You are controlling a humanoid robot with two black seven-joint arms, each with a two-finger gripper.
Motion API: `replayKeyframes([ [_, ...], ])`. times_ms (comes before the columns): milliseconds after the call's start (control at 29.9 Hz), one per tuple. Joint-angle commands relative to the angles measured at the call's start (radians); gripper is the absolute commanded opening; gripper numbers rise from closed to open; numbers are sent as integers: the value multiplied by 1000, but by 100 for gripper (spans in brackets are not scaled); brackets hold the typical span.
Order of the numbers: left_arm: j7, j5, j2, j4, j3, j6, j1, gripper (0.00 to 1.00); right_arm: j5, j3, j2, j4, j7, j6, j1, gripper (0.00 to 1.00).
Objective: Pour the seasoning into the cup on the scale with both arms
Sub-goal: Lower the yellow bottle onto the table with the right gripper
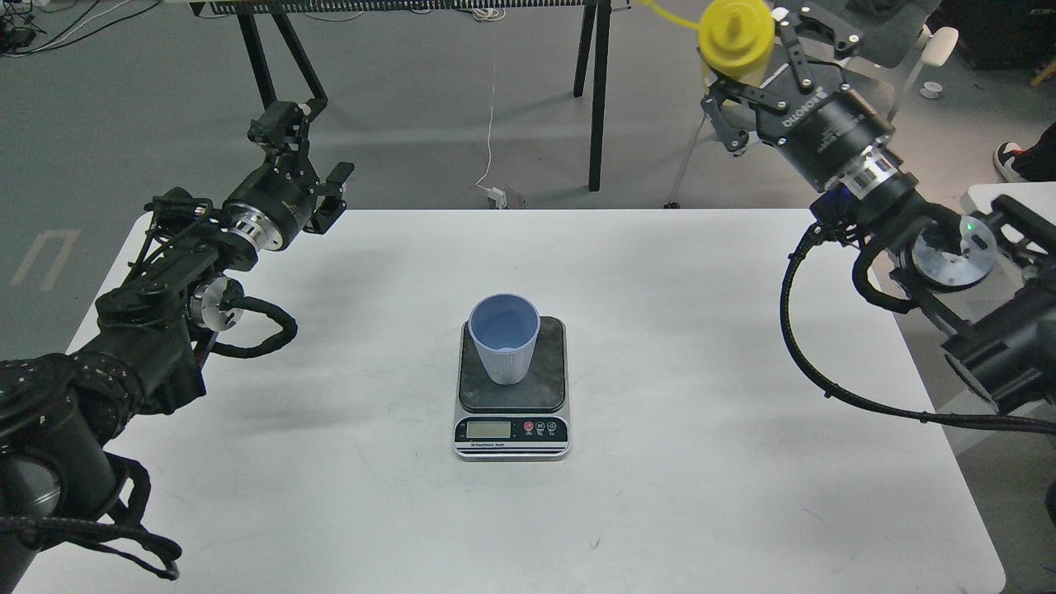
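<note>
The light blue cup [504, 340] stands upright on the dark plate of the scale [544, 388] at the table's middle. My right gripper [749, 64] is shut on the yellow seasoning bottle [737, 29], held high at the far right, well away from the cup. The bottle's nozzle points toward my head, and its cap strap [660, 10] trails to the left. My left gripper [312, 155] is open and empty above the table's back left edge.
The white table [330, 462] bears only the scale. A grey chair [899, 45] stands behind my right gripper. Black stand legs [596, 91] and a floor cable with a plug [502, 195] lie beyond the back edge. Another white table [1002, 210] is at the right.
</note>
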Motion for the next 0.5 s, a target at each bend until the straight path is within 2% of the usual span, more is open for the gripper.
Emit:
replayKeyframes([
  [0, 0, 0, -1, 0, 1, 0, 3, 95, 16, 144, 5, 16, 0, 0, -157, 47],
  [200, 0, 6, -1, 0, 4, 0, 6, 95, 16, 265, 17, 80, 2, 0, -358, 47],
  [334, 0, 6, -1, -2, 4, -1, 6, 95, 18, 324, 70, 97, 6, 0, -451, 47],
  [468, 0, 6, -1, 0, 4, 0, 6, 95, 13, 341, 128, 103, 46, 0, -527, 47],
])
